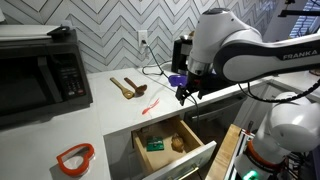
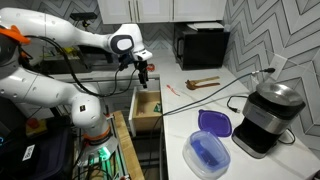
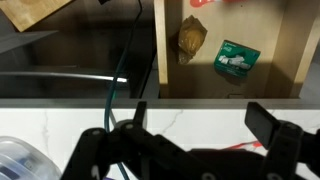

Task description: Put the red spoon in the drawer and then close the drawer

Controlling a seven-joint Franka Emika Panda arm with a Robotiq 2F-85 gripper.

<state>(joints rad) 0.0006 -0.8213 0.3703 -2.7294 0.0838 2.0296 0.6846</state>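
The red spoon [image 1: 152, 104] lies on the counter [image 1: 105, 125], between the wooden spoons [image 1: 126, 87] and the open drawer [image 1: 185, 160], not in it. The gripper [image 1: 185, 95] hangs above the drawer's far edge, near the spoon but apart from it. In the wrist view the fingers [image 3: 265, 122] are spread, holding nothing. A green box [image 3: 237, 60] sits in the drawer.

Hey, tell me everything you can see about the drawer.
The drawer is pulled open below the white counter. It is wide and shallow, with light wood inside and a white front. A green box and a brown lumpy item lie apart on its floor, and a red item lies there too. The red spoon lies on the counter, not in it.
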